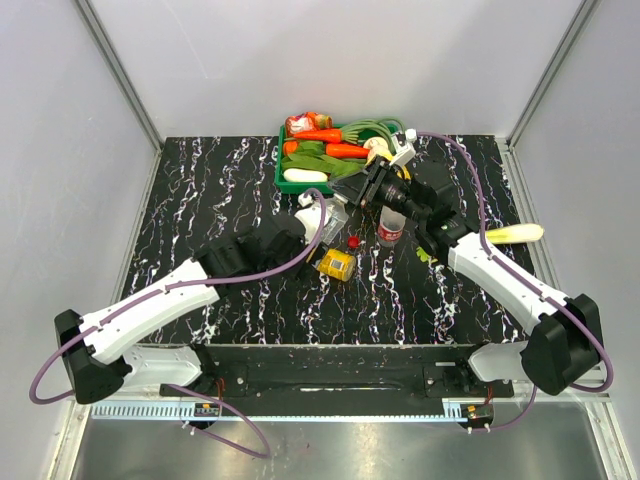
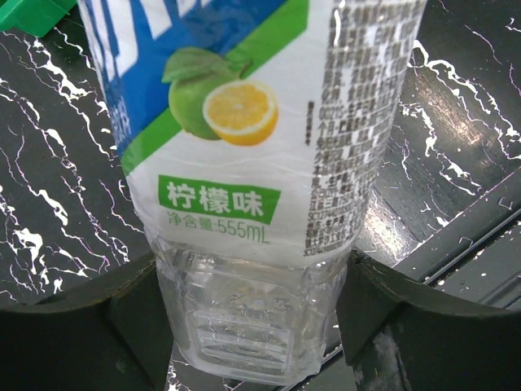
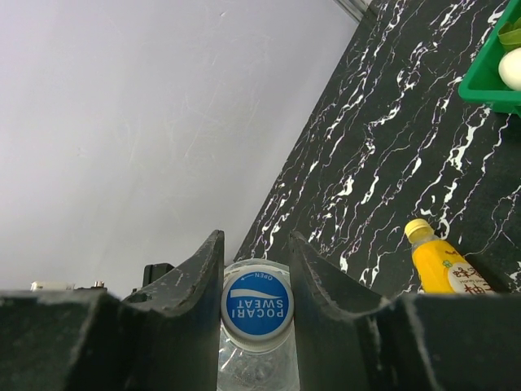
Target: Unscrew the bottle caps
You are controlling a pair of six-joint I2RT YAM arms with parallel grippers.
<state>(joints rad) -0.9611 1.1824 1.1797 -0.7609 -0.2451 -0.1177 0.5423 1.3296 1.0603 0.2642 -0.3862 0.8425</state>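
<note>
Arm bases, marbled black table, white walls.

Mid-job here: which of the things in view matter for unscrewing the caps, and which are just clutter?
Job: blue-label bottle; blue cap; orange juice bottle; yellow cap; red-label bottle; loose red cap.
Clutter: green tray; carrots; pale vegetable lying outside the tray.

The tabletop looks like polished black stone, veined white and glossy. The bottle is clear, ribbed plastic under a shiny printed label. The blue cap is smooth plastic; the right gripper matt black plastic.
</note>
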